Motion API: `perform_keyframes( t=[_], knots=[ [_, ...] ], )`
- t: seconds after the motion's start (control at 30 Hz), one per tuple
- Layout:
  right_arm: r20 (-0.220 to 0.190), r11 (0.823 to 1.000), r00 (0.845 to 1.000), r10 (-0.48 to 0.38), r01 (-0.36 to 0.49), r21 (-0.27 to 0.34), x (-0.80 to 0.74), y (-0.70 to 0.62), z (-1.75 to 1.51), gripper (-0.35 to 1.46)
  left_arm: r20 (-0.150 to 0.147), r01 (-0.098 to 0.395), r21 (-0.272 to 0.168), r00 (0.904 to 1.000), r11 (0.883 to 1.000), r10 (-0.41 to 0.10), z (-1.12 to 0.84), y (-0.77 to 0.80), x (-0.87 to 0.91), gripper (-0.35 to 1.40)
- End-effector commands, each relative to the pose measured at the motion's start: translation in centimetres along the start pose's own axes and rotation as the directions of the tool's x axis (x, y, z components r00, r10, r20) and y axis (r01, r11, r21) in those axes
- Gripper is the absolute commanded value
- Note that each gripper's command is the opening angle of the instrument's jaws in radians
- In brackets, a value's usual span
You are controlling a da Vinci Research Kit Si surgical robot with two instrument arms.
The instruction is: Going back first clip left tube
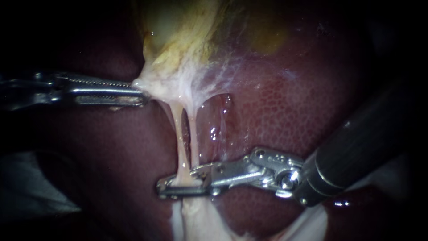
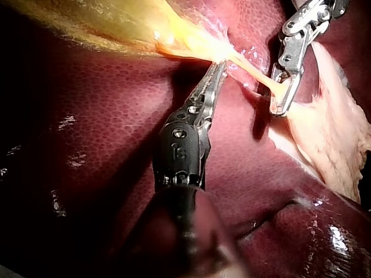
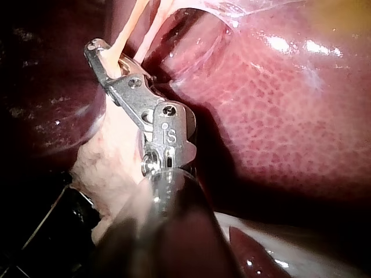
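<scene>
Two pale tubes run down from the gallbladder (image 1: 178, 27): the left tube (image 1: 179, 134) and the right tube (image 1: 194, 134). My left instrument (image 1: 133, 91) comes in from the left, its jaws shut on whitish tissue at the gallbladder's lower end and pulling it leftward; it shows the same grip in its wrist view (image 2: 217, 69). My right instrument (image 1: 178, 184) reaches in from the lower right. Its jaws are closed across the left tube low down. That tube runs between them (image 2: 281, 87) (image 3: 107, 58). No clip shows on either tube.
Dark red liver (image 1: 285, 116) lies behind and around the tubes, with a wet window of thin tissue (image 1: 218, 120) beside the right tube. Pale fatty tissue (image 1: 200, 218) spreads below the right instrument's jaws (image 3: 110, 162).
</scene>
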Motion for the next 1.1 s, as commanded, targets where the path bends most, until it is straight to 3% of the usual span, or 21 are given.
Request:
perform_keyframes(
  t=[0.03,0.13,0.2,0.33,0.57,0.67,0.93,1.1],
  knots=[
    [0.001,1.0,1.0,0.005,-0.005,0.002,0.0,0.0,0.02,-0.23,0.0,0.0,-0.001,1.0,1.0,0.0,0.0,0.0,0.0,-0.35],
    [-0.014,0.997,0.998,-0.055,0.054,-0.046,0.02,0.03,0.08,0.34,0.0,0.0,-0.001,1.0,1.0,0.0,0.0,0.0,0.0,-0.35],
    [-0.021,0.991,0.996,-0.09,0.088,-0.101,0.04,0.06,0.1,0.44,0.0,0.0,-0.001,1.0,1.0,0.0,0.0,0.0,-0.01,-0.35],
    [0.008,0.973,0.989,-0.149,0.148,-0.178,0.08,0.12,0.02,0.48,0.0,-0.001,-0.001,1.0,1.0,0.001,-0.01,0.0,-0.01,-0.35],
    [0.011,0.946,0.979,-0.203,0.2,-0.254,0.22,0.19,-0.41,0.49,0.0,-0.001,-0.001,1.0,1.0,0.001,-0.02,0.0,-0.02,-0.35],
    [0.027,0.938,0.975,-0.222,0.221,-0.266,0.26,0.12,-0.6,0.49,0.0,-0.001,-0.002,1.0,1.0,0.001,-0.03,0.0,-0.02,-0.35],
    [0.132,0.904,0.941,-0.312,0.337,-0.263,0.3,-0.24,-1.19,0.49,0.0,-0.001,-0.002,1.0,1.0,0.001,-0.03,0.0,-0.02,-0.35],
    [0.171,0.887,0.925,-0.339,0.375,-0.27,0.34,-0.4,-1.51,0.5,0.0,-0.001,-0.002,1.0,1.0,0.001,-0.03,-0.01,-0.02,-0.35]
  ],
)
